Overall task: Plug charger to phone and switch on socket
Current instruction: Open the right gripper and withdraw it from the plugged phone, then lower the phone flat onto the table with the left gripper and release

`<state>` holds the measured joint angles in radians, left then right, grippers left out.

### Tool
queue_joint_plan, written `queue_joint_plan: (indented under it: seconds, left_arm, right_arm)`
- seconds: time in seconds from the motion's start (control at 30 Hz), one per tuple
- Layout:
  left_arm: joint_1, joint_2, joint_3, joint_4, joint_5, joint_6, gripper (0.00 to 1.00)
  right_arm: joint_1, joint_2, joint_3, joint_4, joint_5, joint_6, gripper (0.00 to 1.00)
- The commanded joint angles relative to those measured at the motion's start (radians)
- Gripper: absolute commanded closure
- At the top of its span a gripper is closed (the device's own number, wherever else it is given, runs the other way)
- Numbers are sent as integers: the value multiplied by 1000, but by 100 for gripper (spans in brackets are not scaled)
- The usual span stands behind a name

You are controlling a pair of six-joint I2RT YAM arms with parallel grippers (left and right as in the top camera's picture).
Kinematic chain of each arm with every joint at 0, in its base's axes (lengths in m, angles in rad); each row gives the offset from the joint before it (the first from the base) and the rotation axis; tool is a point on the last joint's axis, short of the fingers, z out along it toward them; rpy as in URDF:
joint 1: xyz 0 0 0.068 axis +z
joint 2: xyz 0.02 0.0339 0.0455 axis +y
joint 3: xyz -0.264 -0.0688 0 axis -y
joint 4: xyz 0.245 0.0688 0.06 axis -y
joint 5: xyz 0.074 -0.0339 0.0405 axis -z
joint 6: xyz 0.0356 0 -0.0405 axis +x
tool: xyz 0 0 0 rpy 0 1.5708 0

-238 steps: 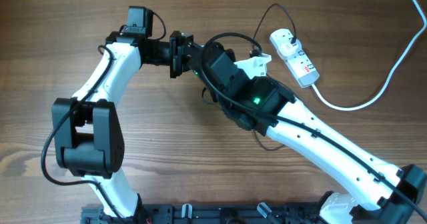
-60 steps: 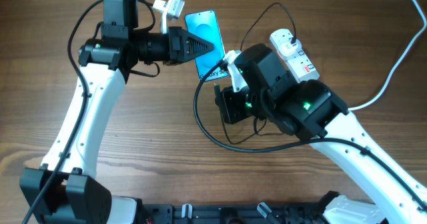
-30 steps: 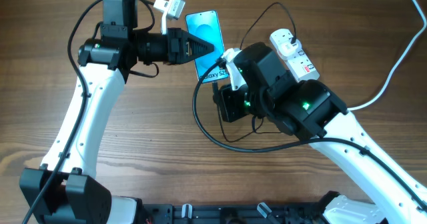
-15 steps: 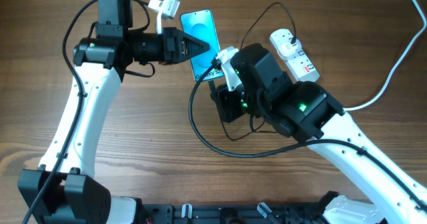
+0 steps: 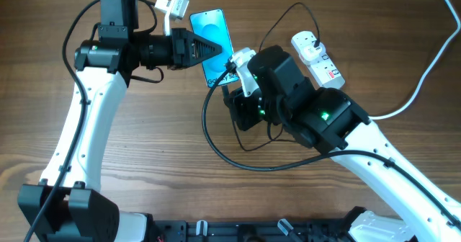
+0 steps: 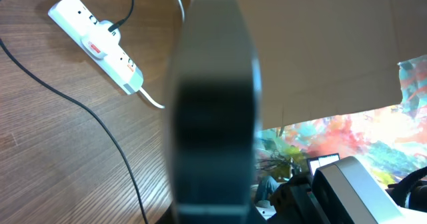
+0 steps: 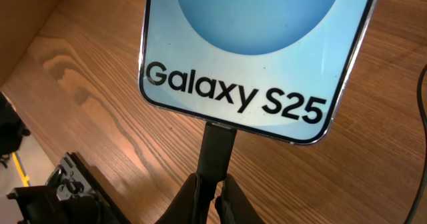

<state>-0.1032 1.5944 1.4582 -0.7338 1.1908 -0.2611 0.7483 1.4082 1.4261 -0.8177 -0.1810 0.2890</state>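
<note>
My left gripper (image 5: 205, 47) is shut on the phone (image 5: 213, 22) and holds it tilted above the table, its turquoise screen facing up. In the left wrist view the phone (image 6: 213, 117) shows edge-on as a blurred dark bar. My right gripper (image 7: 215, 194) is shut on the charger's black connector (image 7: 217, 151), whose tip meets the middle of the phone's (image 7: 260, 51) bottom edge, below the "Galaxy S25" text. The right gripper also shows in the overhead view (image 5: 234, 69). The thin black charger cable (image 5: 209, 127) loops below it. The white socket strip (image 5: 320, 62) lies at the right.
The strip's thick white cord (image 5: 418, 91) runs off to the right edge. The strip (image 6: 100, 44) and a stretch of black cable (image 6: 100, 124) lie on the wooden table in the left wrist view. The right arm's bulky body (image 5: 324, 119) sits just right of the phone.
The left arm has carried the phone a little left and up. The right gripper followed with the connector, staying at the phone's bottom edge, and the cable loop shifted left.
</note>
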Motion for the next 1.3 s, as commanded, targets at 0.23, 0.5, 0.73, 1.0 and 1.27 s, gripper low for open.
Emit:
queue_joint_plan:
  seconds: [0.23, 0.5, 0.73, 1.0, 1.27]
  left_arm:
    - [-48, -1, -19, -46, 23, 22, 96]
    - [-49, 21, -19, -133, -267, 23, 96]
    - [-103, 212, -20, -191, -370, 128, 96]
    - [-168, 451, -20, -71, -400, 122, 96]
    - [-208, 549, -20, -2, -432, 123, 92]
  right_arm:
    - [-16, -4, 40, 109, 95, -13, 63]
    - [-63, -86, 106, -71, 250, 142, 16]
    - [-302, -101, 104, -282, 315, 290, 1]
    - [-355, -50, 103, -408, 311, 297, 1]
    - [-355, 31, 103, -406, 256, 317, 0]
